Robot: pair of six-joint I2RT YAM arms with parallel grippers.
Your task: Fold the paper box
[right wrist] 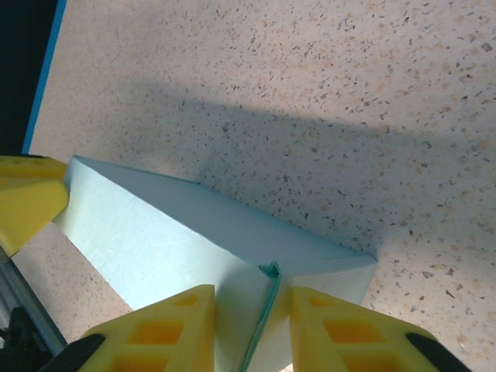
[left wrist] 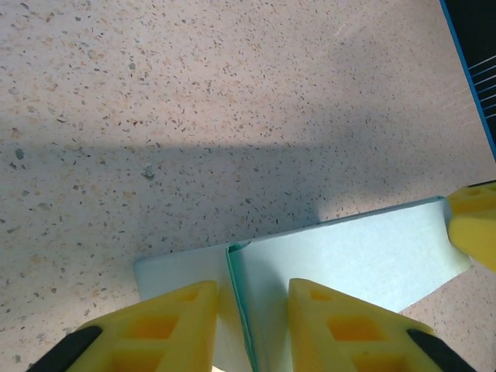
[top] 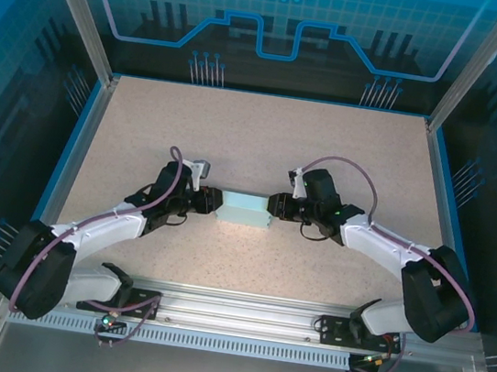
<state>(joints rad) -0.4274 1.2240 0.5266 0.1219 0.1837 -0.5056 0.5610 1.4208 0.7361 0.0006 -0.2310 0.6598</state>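
The paper box [top: 243, 210] is laid at the middle of the table [top: 265, 133], its inside hidden. Its end flaps are straddled by the narrowly parted left gripper [left wrist: 253, 285] and right gripper [right wrist: 252, 291].

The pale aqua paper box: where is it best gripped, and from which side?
Grip the thin raised seam at a short end of the pale aqua thin-card box, coming in along its length from that end. The box lies flat and crosswise, so that upright edge probably pinches most easily.
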